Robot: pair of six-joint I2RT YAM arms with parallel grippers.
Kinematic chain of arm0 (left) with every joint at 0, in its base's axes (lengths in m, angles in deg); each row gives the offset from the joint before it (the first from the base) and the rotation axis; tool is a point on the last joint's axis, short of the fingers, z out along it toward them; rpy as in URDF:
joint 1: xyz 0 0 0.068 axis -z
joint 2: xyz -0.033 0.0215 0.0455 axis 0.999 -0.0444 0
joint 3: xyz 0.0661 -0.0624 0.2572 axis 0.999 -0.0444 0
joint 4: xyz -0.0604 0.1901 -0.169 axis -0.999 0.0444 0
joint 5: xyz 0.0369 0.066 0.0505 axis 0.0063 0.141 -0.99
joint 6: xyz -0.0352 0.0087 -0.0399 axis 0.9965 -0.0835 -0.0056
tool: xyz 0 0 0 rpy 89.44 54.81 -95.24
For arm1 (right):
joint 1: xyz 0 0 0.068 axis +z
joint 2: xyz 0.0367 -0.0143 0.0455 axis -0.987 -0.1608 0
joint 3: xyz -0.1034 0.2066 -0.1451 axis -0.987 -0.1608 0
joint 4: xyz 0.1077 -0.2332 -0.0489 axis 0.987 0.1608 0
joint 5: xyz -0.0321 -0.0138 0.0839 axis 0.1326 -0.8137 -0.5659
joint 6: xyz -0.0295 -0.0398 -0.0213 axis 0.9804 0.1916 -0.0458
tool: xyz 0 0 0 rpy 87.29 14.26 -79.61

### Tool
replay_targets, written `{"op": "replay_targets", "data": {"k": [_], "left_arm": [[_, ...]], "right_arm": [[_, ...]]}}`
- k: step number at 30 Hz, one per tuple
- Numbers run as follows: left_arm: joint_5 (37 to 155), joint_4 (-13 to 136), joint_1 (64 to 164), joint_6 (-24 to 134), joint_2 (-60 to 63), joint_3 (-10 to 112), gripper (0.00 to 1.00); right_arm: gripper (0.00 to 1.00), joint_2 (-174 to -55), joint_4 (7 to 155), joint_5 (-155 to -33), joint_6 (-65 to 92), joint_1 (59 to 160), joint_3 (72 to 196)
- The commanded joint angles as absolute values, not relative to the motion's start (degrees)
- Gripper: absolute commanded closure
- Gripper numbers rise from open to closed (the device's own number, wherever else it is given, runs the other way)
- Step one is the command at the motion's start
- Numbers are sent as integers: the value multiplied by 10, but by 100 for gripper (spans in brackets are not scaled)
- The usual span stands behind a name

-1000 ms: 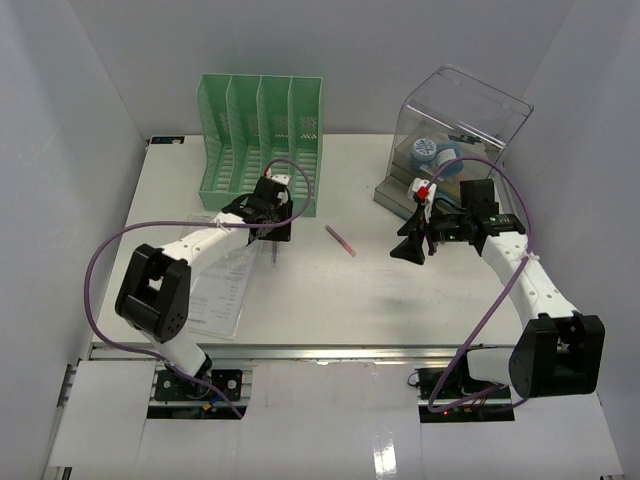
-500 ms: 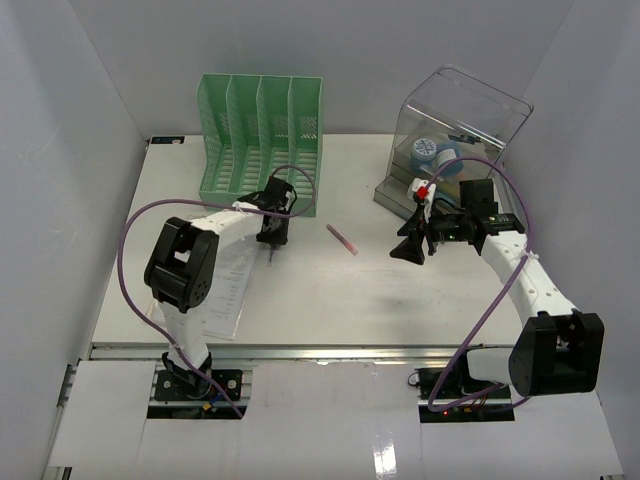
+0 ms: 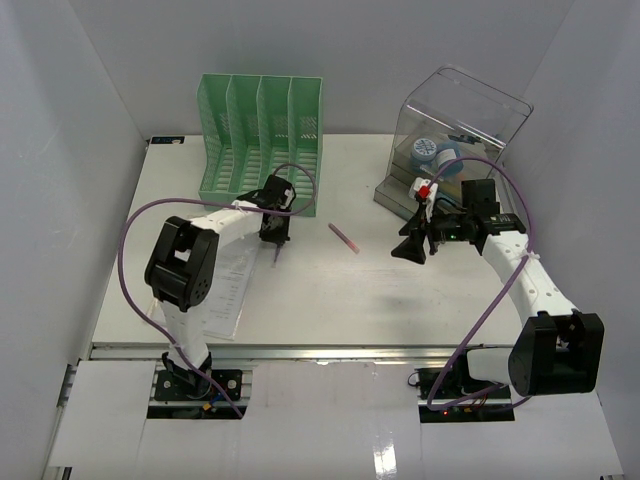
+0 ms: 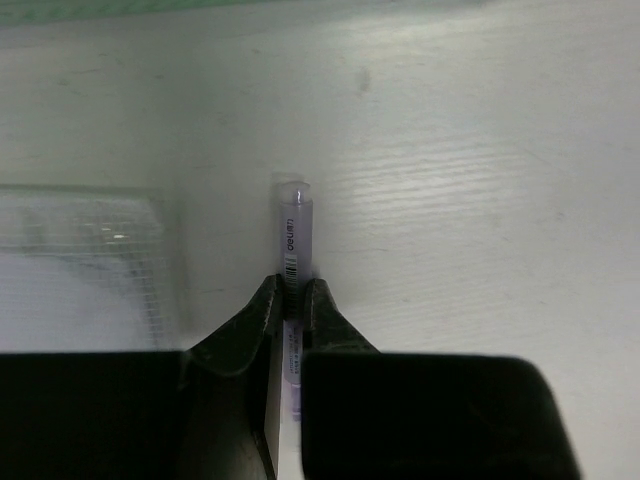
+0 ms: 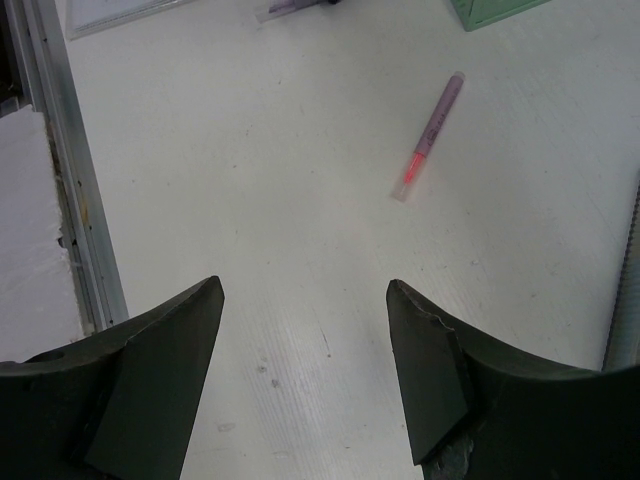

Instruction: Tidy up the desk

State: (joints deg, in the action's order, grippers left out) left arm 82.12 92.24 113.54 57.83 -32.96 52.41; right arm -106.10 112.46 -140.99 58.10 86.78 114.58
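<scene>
Left jaws were clamped on a lavender pen (image 4: 293, 235) just in front of the green file rack (image 3: 262, 140); right jaws stood open, holding nothing.
The white bench (image 3: 340, 300) ran its long axis side to side, with its silver rail (image 3: 330, 351) along the edge farthest from the rack. A pink pen (image 3: 343, 238) lay diagonally off the rack's right front corner, with bare surface around it. A clear sleeve (image 3: 225, 285) lay in front of the rack's left end, and a clear box (image 3: 455, 140) stood to the rack's right.
</scene>
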Motion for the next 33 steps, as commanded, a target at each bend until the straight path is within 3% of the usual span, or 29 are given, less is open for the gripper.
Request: {"op": "replay_targets", "data": {"k": [1, 6, 10, 15, 23, 33], "left_arm": [[1000, 852, 1140, 631, -250, 494, 100], [1164, 656, 1150, 800, -184, 426, 100], [1187, 511, 1174, 919, -198, 423, 100], [1164, 318, 1213, 1105, -336, 509, 100], [1075, 305, 1258, 1209, -544, 778, 100], [911, 367, 1278, 1231, -629, 862, 100]], "right_arm": [[27, -1049, 1119, -1428, 571, 850, 1141], [28, -1035, 1116, -1437, 550, 824, 1147], [28, -1012, 1108, -1426, 536, 784, 1152], [28, -958, 1043, -1377, 475, 731, 1145], [27, -887, 981, -1389, 423, 675, 1102], [28, -890, 982, -1433, 413, 647, 1092]]}}
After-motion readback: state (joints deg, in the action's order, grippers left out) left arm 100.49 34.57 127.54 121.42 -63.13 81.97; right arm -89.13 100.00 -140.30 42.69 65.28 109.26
